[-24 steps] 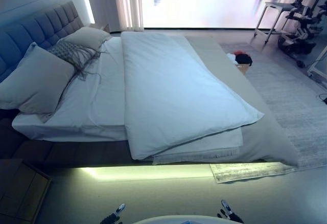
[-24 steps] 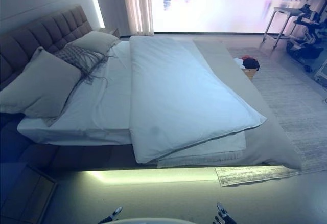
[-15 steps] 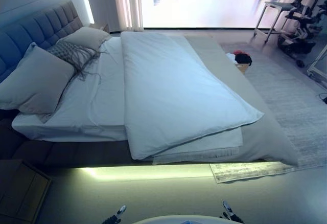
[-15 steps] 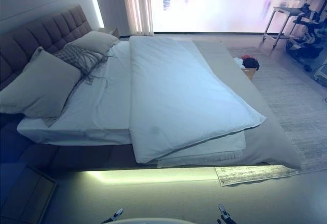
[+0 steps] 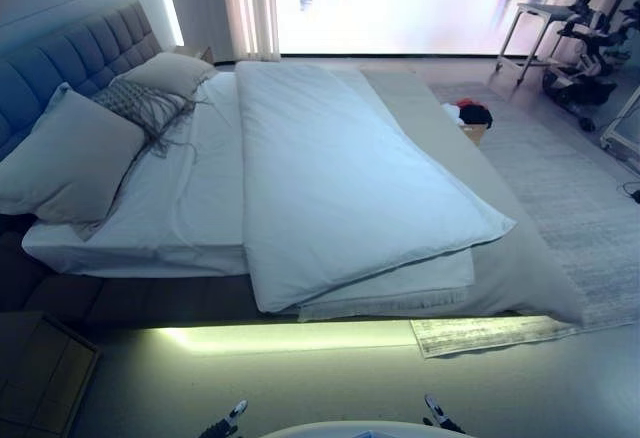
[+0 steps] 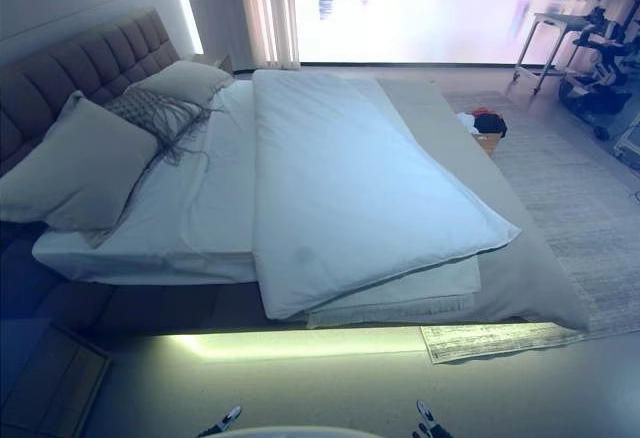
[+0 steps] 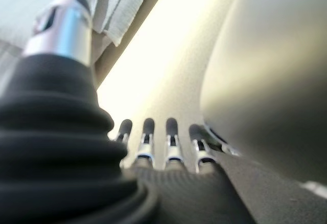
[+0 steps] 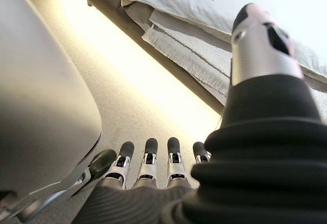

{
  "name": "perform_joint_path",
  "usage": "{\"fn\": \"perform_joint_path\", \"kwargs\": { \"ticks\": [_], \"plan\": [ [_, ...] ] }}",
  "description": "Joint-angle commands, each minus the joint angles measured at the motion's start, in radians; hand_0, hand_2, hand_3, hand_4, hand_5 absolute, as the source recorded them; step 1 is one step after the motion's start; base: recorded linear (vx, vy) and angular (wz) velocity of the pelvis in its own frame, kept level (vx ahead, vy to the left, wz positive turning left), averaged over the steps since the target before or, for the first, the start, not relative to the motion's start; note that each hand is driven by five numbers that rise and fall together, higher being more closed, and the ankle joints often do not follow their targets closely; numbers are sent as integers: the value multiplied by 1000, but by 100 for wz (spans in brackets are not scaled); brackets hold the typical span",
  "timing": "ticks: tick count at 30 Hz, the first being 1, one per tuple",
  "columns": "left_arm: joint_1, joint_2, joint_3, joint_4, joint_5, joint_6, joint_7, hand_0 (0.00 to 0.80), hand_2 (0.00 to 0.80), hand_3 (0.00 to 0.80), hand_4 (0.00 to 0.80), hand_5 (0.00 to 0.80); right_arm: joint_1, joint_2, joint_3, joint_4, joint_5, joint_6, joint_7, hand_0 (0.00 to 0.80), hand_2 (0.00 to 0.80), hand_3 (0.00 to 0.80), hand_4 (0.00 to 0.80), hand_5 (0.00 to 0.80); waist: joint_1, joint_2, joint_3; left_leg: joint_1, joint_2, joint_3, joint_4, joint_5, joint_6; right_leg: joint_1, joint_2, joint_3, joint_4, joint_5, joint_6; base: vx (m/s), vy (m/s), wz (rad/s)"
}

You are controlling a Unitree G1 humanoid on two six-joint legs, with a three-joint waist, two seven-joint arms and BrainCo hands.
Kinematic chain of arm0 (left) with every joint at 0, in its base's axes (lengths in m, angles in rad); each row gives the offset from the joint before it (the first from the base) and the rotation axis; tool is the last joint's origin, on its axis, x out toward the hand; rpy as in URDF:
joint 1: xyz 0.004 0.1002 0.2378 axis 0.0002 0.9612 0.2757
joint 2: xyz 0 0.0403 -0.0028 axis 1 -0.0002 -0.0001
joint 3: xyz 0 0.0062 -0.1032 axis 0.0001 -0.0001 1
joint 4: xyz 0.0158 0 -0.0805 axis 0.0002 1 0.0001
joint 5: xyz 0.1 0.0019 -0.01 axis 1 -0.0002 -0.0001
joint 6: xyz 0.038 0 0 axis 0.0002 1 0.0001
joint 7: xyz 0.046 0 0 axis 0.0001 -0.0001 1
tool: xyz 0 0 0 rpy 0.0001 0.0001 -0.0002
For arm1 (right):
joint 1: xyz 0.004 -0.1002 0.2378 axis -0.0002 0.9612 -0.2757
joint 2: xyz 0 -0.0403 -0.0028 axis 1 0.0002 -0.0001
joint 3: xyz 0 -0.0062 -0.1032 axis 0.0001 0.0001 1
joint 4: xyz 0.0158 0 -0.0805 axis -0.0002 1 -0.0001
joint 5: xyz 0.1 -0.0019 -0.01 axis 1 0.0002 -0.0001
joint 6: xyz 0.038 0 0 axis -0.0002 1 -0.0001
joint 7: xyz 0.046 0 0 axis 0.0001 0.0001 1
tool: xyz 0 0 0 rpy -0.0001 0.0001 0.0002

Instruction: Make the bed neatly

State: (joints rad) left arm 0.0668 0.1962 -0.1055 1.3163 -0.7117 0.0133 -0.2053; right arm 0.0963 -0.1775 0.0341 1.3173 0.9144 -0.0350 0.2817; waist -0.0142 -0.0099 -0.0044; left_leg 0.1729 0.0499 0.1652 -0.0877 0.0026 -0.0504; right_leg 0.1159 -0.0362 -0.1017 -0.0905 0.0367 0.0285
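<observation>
Since the earlier frames the right hand [image 5: 436, 418] has slipped a little lower and leftward at the bottom edge of the head views, while the left hand [image 5: 226, 420] shows much as before; nothing on the bed [image 5: 60, 298] has shifted. Both hands hang low over the floor [image 5: 330, 383], well apart from the bed, fingers [image 8: 147, 161] straight and relaxed, holding nothing.

The white duvet [image 5: 340, 178] lies folded along the bed's middle, its near corner overhanging the near edge above a fringed blanket [image 5: 390, 293]. The white sheet [image 5: 190, 188] is bare between the duvet and the headboard [image 5: 70, 63]. 2 large pillows [image 5: 70, 158] and a fringed cushion [image 5: 140, 103] lean at the head end. A grey coverlet [image 5: 520, 268] drapes the foot edge onto a rug [image 5: 570, 188].
</observation>
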Motion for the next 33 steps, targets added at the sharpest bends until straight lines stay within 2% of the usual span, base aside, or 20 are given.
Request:
{"fn": "perform_joint_path", "kwargs": {
  "ticks": [1, 10, 14, 16, 19, 20, 21, 22, 24, 27, 29, 31, 33],
  "plan": [
    [-71, -40, 3, 74, 9, -20, -6, 0, 0, 0, 0, 0, -118, -7, 2, 62, -7, -46, -28, 0, 0, 0, 0, 0, -31, 2, 16, -4, -31, 8, 36, -83, 36, 8, 2, 4, 4, -18, 47, 20, -58, -5],
    [-70, -38, 4, 80, 40, -19, 1, 0, 0, 0, 0, 0, -118, 1, -1, 71, 1, -37, -31, 0, 0, 0, 0, 0, -45, -1, 15, 4, -16, 13, 62, -89, 32, 15, 21, 23, 10, -27, 34, 70, -81, -8],
    [-76, -35, 10, 76, 45, -13, 7, 0, 0, 0, 0, 0, -115, 3, 6, 70, -5, -44, -19, 0, 0, 0, 0, 0, -53, -12, 27, -26, 0, 17, 148, -102, 24, 1, 27, 30, 47, -37, 19, 47, -122, -11],
    [-81, -33, 15, 79, 46, -8, 16, 0, 0, 0, 0, 0, -115, 3, 8, 71, -5, -41, -22, 0, 0, 0, 0, 0, -57, -22, 34, -54, 12, 21, 225, -105, 22, -11, 28, 29, 79, -47, 6, 29, -141, -16],
    [-86, -32, 24, 85, 37, -10, 24, 0, 0, 0, 0, 0, -111, 0, 18, 70, -19, -41, -20, 0, 0, 0, 0, 0, -58, -38, 53, -135, 32, 22, 413, -79, 29, -26, 29, 23, 123, -70, -28, 40, -154, -32],
    [-85, -33, 30, 88, 21, -15, 21, 0, 0, 0, 0, 0, -109, -6, 21, 68, -30, -33, -28, 0, 0, 0, 0, 0, -55, -39, 68, -189, 44, 5, 508, -47, 26, -22, 36, 28, 139, -80, -43, 48, -101, -58],
    [-85, -33, 32, 88, 16, -16, 20, 0, 0, 0, 0, 0, -109, -7, 21, 67, -31, -31, -32, 0, 0, 0, 0, 0, -55, -40, 67, -205, 43, 1, 518, -33, 25, -27, 35, 30, 142, -80, -47, 80, -75, -65],
    [-82, -34, 37, 87, 4, -18, 11, 0, 0, 0, 0, 0, -108, -15, 21, 65, -35, -26, -44, 0, 0, 0, 0, 0, -45, -36, 86, -263, 21, -30, 546, -8, 24, -16, 44, 55, 154, -88, -50, 99, 4, -52],
    [-76, -38, 40, 86, -20, -28, 3, 0, 0, 0, 0, 0, -112, -28, 14, 77, -60, -18, -41, 0, 0, 0, 0, 0, -35, -20, 106, -301, 11, -42, 484, 27, 13, 3, 59, 83, 153, -100, -44, 166, 88, -55],
    [-66, -39, 45, 80, -54, -28, 15, 0, 0, 0, 0, 0, -114, -41, 2, 84, -78, -8, -32, 0, 0, 0, 0, 0, -23, 5, 119, -296, 28, -21, 218, 81, -9, 52, 76, 95, 130, -126, -30, 270, 145, -53],
    [-55, -40, 46, 88, -63, -32, 25, 0, 0, 0, 0, 0, -109, -45, 2, 80, -73, -2, -27, 0, 0, 0, 0, 0, 4, 16, 121, -319, 31, -66, 32, 157, -32, 107, 81, 121, 111, -148, -21, 324, 113, -38],
    [-45, -43, 56, 100, -87, -38, 22, 0, 0, 0, 0, 0, -109, -49, 3, 77, -68, 1, -23, 0, 0, 0, 0, 0, 19, 20, 121, -350, 46, -88, 1, 187, -45, 139, 81, 129, 108, -176, -21, 280, 116, -21],
    [-33, -48, 78, 110, -91, -50, 18, 0, 0, 0, 0, 0, -104, -52, 3, 75, -77, 1, -18, 0, 0, 0, 0, 0, 28, 28, 118, -372, 70, -78, 0, 217, -60, 169, 76, 125, 110, -209, -18, 287, 175, -39]
  ]
}}
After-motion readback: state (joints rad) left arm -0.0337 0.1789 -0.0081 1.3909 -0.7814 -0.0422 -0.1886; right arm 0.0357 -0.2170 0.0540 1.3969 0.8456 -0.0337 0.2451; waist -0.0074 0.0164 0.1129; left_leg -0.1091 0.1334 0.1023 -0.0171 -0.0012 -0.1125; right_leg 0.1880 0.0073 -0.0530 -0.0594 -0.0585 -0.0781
